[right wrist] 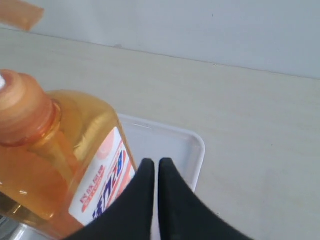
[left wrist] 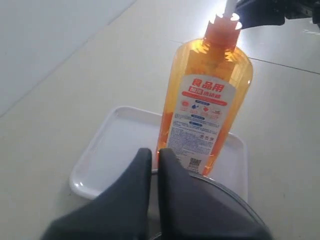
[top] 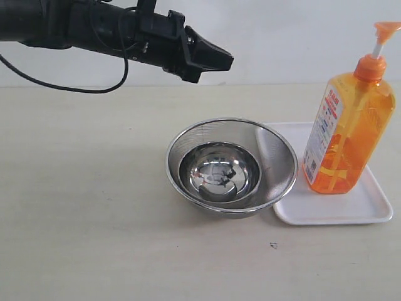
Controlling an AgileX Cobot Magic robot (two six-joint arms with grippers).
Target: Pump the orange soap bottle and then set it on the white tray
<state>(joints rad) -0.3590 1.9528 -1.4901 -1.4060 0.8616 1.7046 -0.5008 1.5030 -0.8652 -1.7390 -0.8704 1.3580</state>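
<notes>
The orange soap bottle [top: 348,135] stands upright on the white tray [top: 332,210] at the right, its pump head [top: 385,28] raised on a white stem. My left gripper [top: 229,61] hangs shut and empty high above the table, left of the bottle and above the bowls. In the left wrist view it [left wrist: 155,152] faces the bottle's label [left wrist: 205,110] and the tray [left wrist: 115,145]. My right gripper [right wrist: 156,162] is shut on nothing, above the tray [right wrist: 170,145] and just beside the bottle [right wrist: 60,165]. It does not show in the exterior view.
A round steel mesh bowl [top: 276,163] with a smaller shiny steel bowl [top: 219,172] inside stands at the table's middle, its rim overlapping the tray's left edge. The left arm's black cable [top: 69,88] droops at the back left. A wall runs behind the table.
</notes>
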